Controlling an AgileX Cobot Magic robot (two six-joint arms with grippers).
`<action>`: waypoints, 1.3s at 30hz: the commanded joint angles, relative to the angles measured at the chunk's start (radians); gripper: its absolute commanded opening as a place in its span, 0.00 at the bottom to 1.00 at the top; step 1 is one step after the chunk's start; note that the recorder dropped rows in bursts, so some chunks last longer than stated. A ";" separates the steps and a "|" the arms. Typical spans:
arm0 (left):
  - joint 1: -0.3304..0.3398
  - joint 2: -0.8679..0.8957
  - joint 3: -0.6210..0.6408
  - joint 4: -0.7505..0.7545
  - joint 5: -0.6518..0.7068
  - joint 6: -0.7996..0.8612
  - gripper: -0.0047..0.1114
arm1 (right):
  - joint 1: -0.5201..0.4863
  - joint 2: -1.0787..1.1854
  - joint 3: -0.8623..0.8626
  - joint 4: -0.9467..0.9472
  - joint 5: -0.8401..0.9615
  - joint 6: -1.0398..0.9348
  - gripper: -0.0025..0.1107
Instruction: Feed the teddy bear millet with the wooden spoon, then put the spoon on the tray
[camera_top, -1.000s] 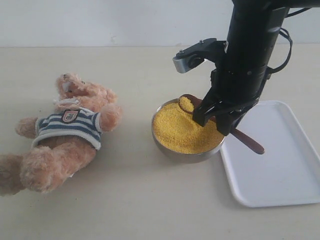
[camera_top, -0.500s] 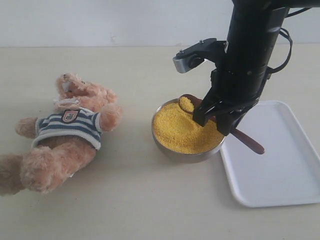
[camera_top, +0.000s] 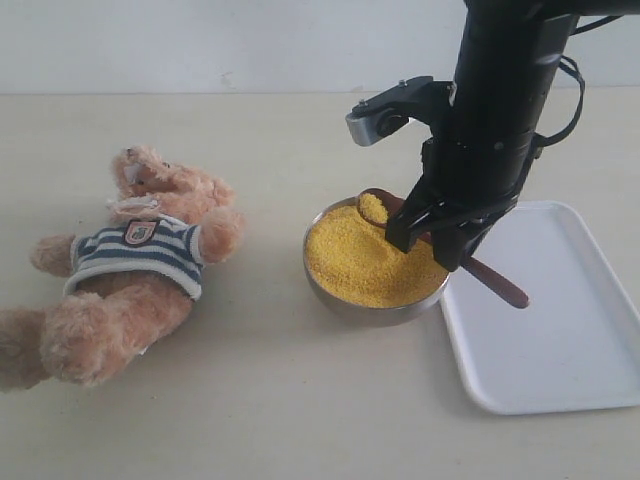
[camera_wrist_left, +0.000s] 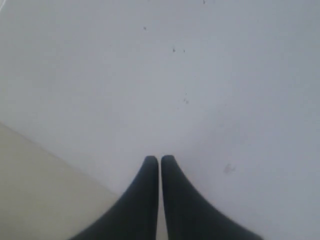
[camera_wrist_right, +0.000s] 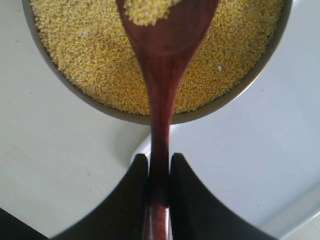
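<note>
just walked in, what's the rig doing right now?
The right gripper is clamped on the handle of the wooden spoon. The spoon's head carries a small heap of millet over the metal bowl. The teddy bear lies on its back on the table, apart from the bowl and not yet fed. The tray sits right beside the bowl. The left gripper is shut, holds nothing, and faces a plain surface.

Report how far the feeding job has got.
Done: the right gripper is shut on the wooden spoon, which carries a scoop of millet. In hand: the loaded spoon sits over the metal bowl. Left: bring it to the teddy bear, then lay the spoon on the tray.
</note>
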 joint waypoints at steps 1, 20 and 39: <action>0.002 -0.003 -0.004 0.044 -0.124 -0.164 0.07 | -0.009 -0.010 -0.004 -0.003 -0.007 0.002 0.02; -0.173 0.726 -0.670 -0.158 0.660 0.570 0.07 | -0.009 -0.010 -0.004 0.001 -0.024 0.002 0.02; 0.040 1.667 -1.128 -0.736 1.113 1.138 0.07 | -0.009 -0.010 -0.004 0.010 -0.026 -0.004 0.02</action>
